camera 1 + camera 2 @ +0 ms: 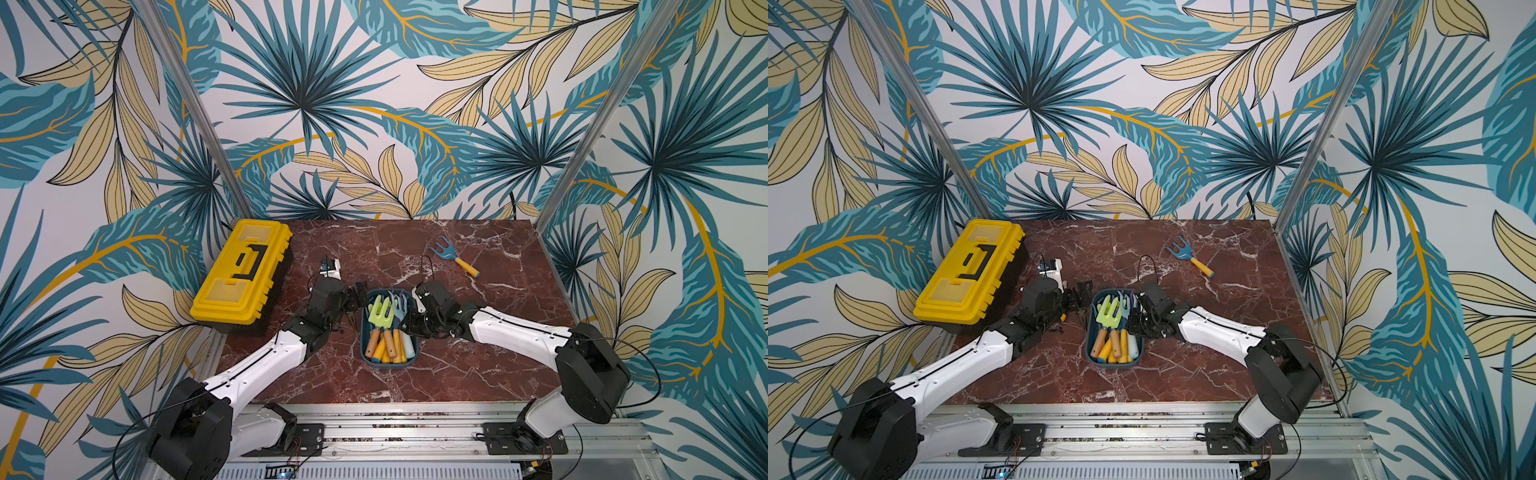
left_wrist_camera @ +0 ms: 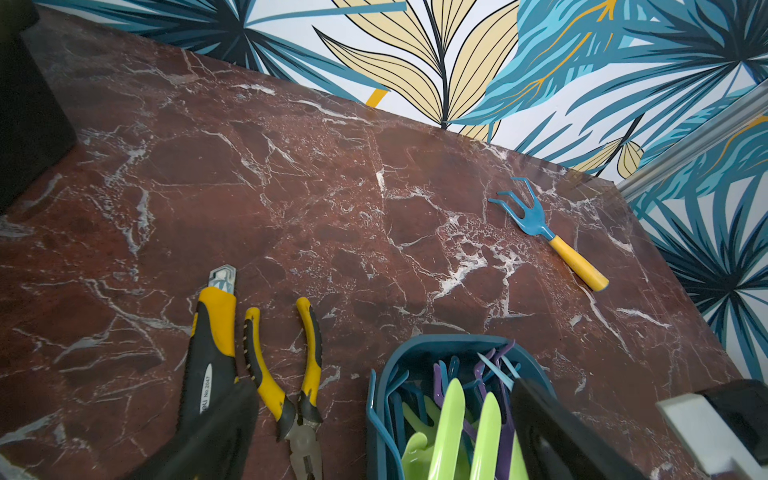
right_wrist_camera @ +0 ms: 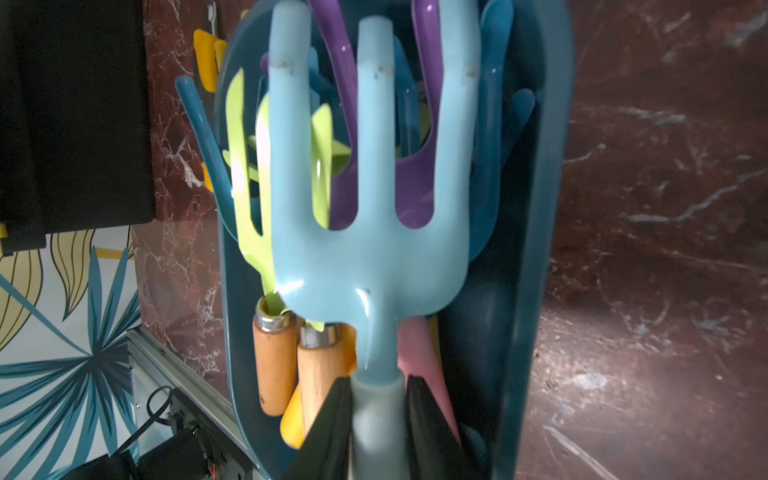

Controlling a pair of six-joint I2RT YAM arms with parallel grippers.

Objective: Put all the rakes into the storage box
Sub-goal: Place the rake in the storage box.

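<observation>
The teal storage box point(image 1: 388, 365) point(image 1: 1115, 365) point(image 2: 415, 345) point(image 3: 536, 291) sits mid-table, packed with several hand rakes lying handles toward the front. My right gripper point(image 1: 409, 326) point(image 1: 1133, 325) point(image 3: 378, 419) is at the box's right side, shut on the pale handle of a light blue rake point(image 3: 365, 257) point(image 1: 409, 347) that lies on top of the others inside the box. My left gripper point(image 1: 359, 297) point(image 1: 1084, 295) point(image 2: 382, 432) stands open at the box's far left corner, holding nothing. Another blue rake with a yellow handle point(image 1: 453, 255) point(image 1: 1187, 254) point(image 2: 544, 230) lies on the table at the back right.
A closed yellow toolbox point(image 1: 243, 270) point(image 1: 971, 272) stands at the table's left edge. Yellow-handled pliers point(image 2: 291, 374) and a yellow-black utility knife point(image 2: 212, 353) lie left of the box under my left arm. Green rakes point(image 1: 380, 309) and purple ones fill the box.
</observation>
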